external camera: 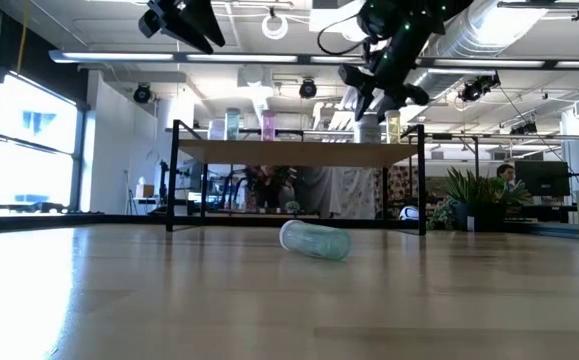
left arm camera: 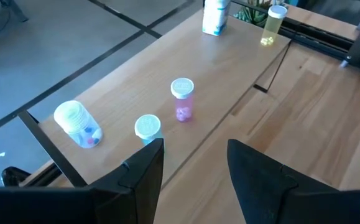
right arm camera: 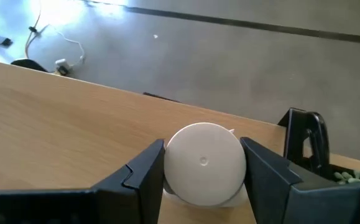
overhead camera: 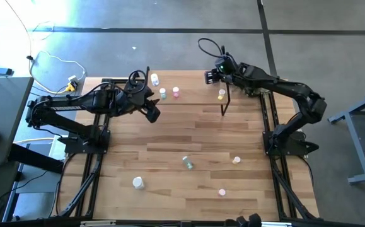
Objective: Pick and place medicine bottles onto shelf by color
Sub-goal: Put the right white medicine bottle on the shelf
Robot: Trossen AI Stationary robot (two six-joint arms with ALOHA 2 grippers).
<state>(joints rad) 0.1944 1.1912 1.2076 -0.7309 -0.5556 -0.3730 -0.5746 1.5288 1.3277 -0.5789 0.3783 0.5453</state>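
Note:
The shelf [overhead camera: 195,94] stands along the table's far edge. On its top stand a white bottle [left arm camera: 77,124], a green one [left arm camera: 147,127], a pink one [left arm camera: 183,99] and a yellow one [left arm camera: 273,23]. My right gripper [right arm camera: 203,180] is over the shelf's far edge, shut on another white bottle [external camera: 369,127]. My left gripper [left arm camera: 195,168] hangs open above the shelf's near edge, beside the green and pink bottles, touching nothing. On the table a green bottle [overhead camera: 187,162] lies on its side. A yellow [overhead camera: 236,160], a white [overhead camera: 138,183] and a pink one [overhead camera: 221,192] are near it. My right gripper pinches the white bottle at its cap end [right arm camera: 203,163], one finger [right arm camera: 145,171] on each side of the round cap. The fingers come from above, pointing down. The bottle is upright, and its base [left arm camera: 214,30] appears to rest on the shelf top.
The shelf's black legs [overhead camera: 224,104] stand on the table. The table's middle between shelf and loose bottles is bare wood [overhead camera: 188,132]. Black arm frames run along the left [overhead camera: 91,164] and right [overhead camera: 283,164] edges. A potted plant [external camera: 469,190] shows in the room behind.

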